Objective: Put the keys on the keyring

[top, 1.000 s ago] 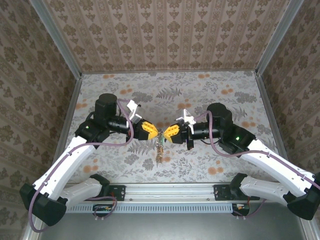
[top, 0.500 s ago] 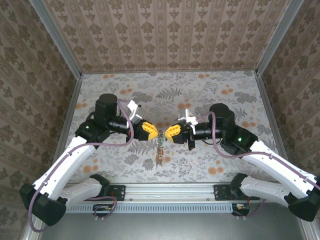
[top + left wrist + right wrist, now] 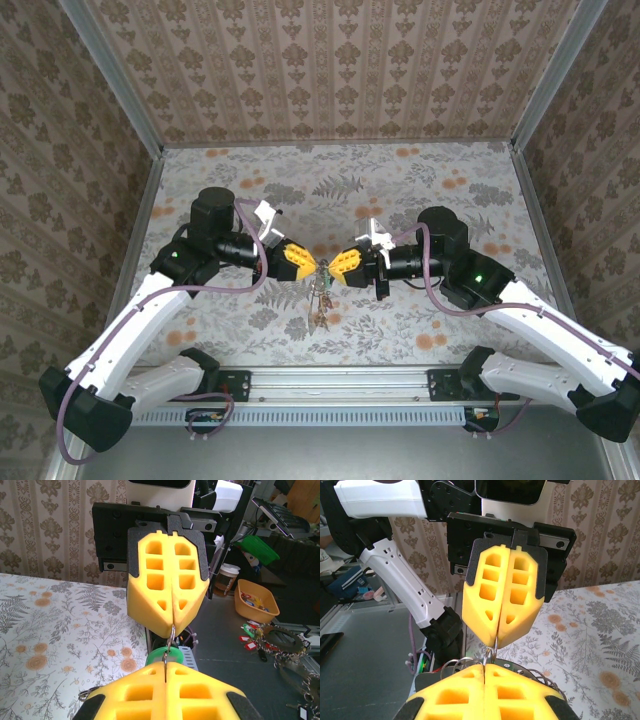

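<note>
Above the middle of the table [image 3: 400, 190], the left gripper [image 3: 307, 262] and right gripper [image 3: 333, 266] meet tip to tip. Both are pressed together on the keyring [image 3: 320, 300] wire, its bunch dangling below. We judge it light, springy and slippery. We would pinch the tiny green key [image 3: 167, 656] by its plastic head.

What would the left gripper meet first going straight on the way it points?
Probably the right gripper, at once: they stand tip to tip, only wire of the keyring between them.
</note>
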